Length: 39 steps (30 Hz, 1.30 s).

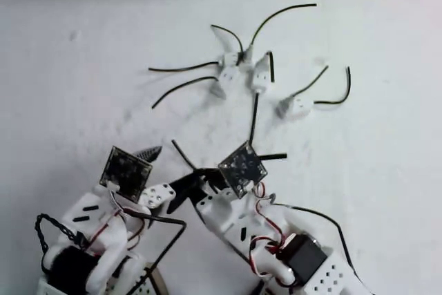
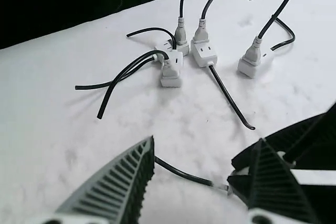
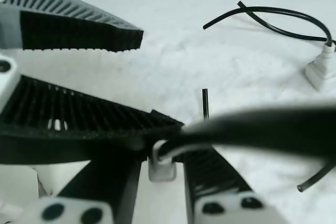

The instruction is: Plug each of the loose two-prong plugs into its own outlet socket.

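The right gripper (image 3: 161,153) is clamped on a small white two-prong plug (image 3: 161,170). The left gripper (image 2: 203,142), spread wide, straddles another black cord (image 2: 181,173) over the bench (image 2: 58,114). The outlet sockets (image 2: 203,52) lie close together beyond. Best keep the clamp firm, confirm which way the prongs face, and meet a free socket squarely.

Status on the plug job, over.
Right gripper shut on plug. Left gripper open, close alongside. Sockets farther up the table; stray cable lies between.
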Motion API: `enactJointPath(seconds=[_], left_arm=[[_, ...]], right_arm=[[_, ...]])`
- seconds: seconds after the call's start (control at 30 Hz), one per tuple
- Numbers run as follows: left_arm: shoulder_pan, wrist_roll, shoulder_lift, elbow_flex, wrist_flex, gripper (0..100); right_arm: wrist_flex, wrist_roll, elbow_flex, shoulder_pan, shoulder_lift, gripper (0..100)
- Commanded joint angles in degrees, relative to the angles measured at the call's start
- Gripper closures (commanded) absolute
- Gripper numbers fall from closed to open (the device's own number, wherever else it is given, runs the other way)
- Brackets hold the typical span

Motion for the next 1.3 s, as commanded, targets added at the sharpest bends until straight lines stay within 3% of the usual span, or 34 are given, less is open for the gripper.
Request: enactJointPath(seconds=[0.0,0.13,0.33,0.6,0.83,1.0,1.27], left_arm=[[1.5,-0.4,-0.5,-2.2,0.3,70],[0.6,-0.1,-0.5,-2.1,-0.2,70],[-8.1,2.0,-0.3,-2.1,-1.7,70],[-6.1,-9.8,2.0,-0.3,0.0,70],[-0.1,-19.8,30.1,-11.4,0.4,70],[6.9,-35.1,52.9,-18.9,-0.3,70],[11.0,-49.4,70.1,-23.5,-5.9,70]], right_arm=[[-1.2,0.4,-0.4,0.4,-0.7,98.1],[-1.0,0.4,-0.6,1.7,-0.7,98.1],[-0.7,0.4,-4.3,15.2,-0.7,98.1],[-1.4,0.9,-8.2,33.4,-0.2,98.1],[-6.2,3.6,-6.6,42.1,-0.2,98.1],[-6.4,3.5,-6.6,45.1,-0.2,98.1],[-8.6,3.4,-6.5,48.0,-0.2,98.1]])
